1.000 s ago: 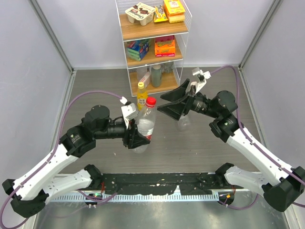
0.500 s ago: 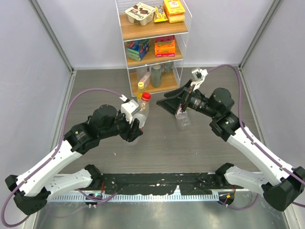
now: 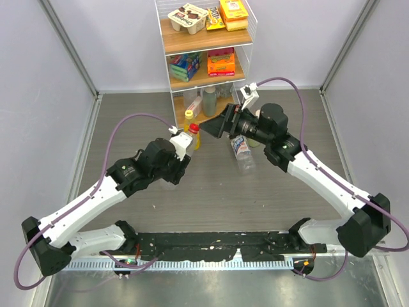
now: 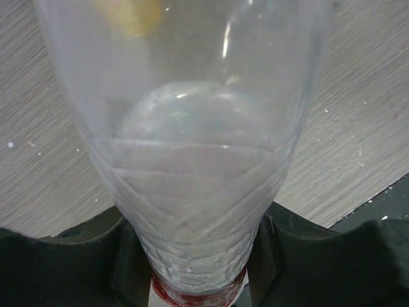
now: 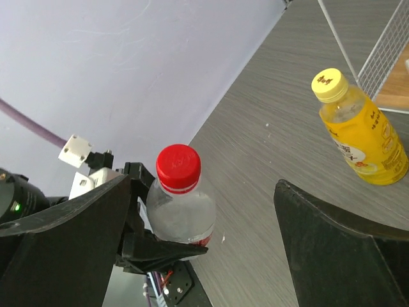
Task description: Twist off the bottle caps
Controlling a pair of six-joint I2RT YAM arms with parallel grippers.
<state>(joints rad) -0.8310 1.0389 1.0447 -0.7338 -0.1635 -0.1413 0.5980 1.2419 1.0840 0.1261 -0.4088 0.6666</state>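
Note:
My left gripper (image 3: 183, 158) is shut on the lower body of the clear red-label bottle (image 3: 190, 143) and holds it tilted above the table. Its red cap (image 3: 194, 128) is on. In the left wrist view the bottle (image 4: 204, 160) fills the frame between my fingers (image 4: 77, 262). My right gripper (image 3: 215, 126) is open just right of the red cap. In the right wrist view the cap (image 5: 178, 167) sits between the spread fingers (image 5: 64, 249), untouched. The yellow juice bottle (image 5: 364, 137) with its yellow cap (image 5: 330, 85) stands behind. The blue-white label bottle (image 3: 243, 155) stands under my right arm, its cap hidden.
A white wire rack (image 3: 167, 61) with snacks stands at the back centre, a pale green bottle (image 3: 209, 101) on its lowest shelf. The yellow bottle (image 3: 189, 119) stands close in front of the rack. Grey walls enclose the table on three sides.
My left gripper has carried the red-cap bottle away from me toward the rack. My right gripper has swung left toward the red cap, still open.

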